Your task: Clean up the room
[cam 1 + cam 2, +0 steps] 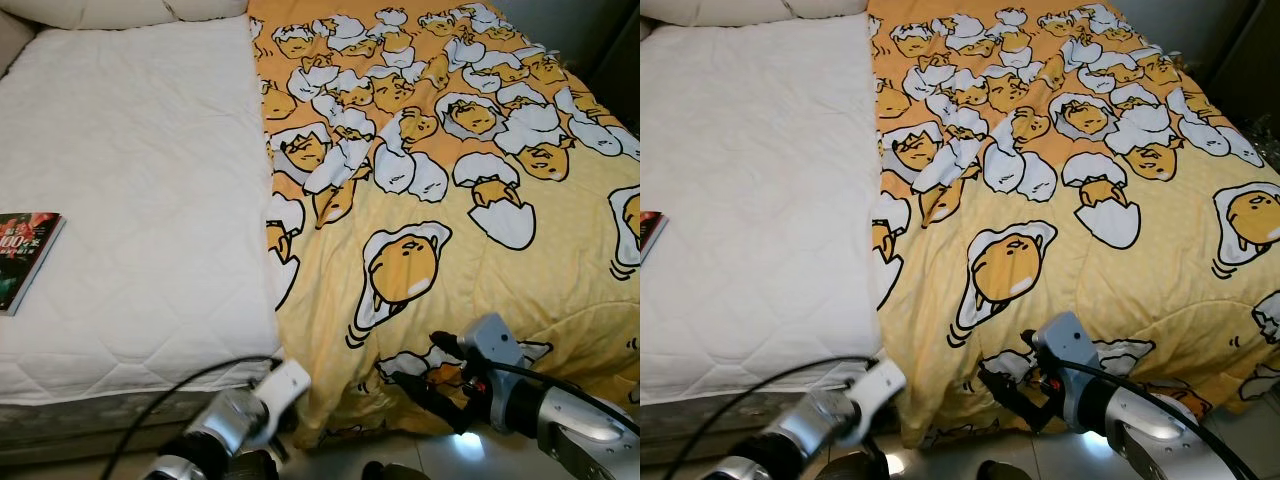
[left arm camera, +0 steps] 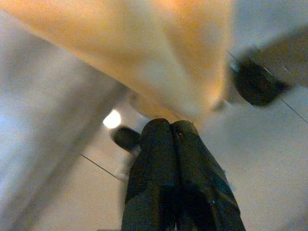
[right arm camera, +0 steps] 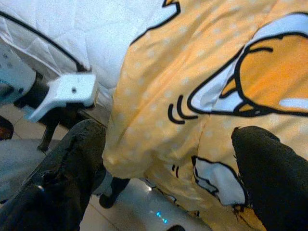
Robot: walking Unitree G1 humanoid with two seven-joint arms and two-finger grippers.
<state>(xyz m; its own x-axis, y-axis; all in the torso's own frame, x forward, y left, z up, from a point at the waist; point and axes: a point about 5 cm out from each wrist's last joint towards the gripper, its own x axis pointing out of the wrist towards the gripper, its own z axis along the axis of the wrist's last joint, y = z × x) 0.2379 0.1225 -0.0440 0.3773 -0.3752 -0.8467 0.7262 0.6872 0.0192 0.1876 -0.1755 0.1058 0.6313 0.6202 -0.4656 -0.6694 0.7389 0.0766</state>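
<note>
A white quilted mattress (image 1: 140, 200) fills the upper left and centre left of the left eye frame, stitched in wavy diamond lines. At the top left, the edge of cream pillows (image 1: 110, 10) lies along its head. Below the mattress, at the lower left, runs a grey bed base (image 1: 90, 415). Pale glossy floor tiles (image 1: 440, 462) show along the bottom edge, with a bright spot of reflected light.

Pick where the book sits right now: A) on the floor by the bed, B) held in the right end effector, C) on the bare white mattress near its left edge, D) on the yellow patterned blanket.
C: the book lies flat on the white quilted mattress at its left edge, well apart from the yellow blanket.
</note>
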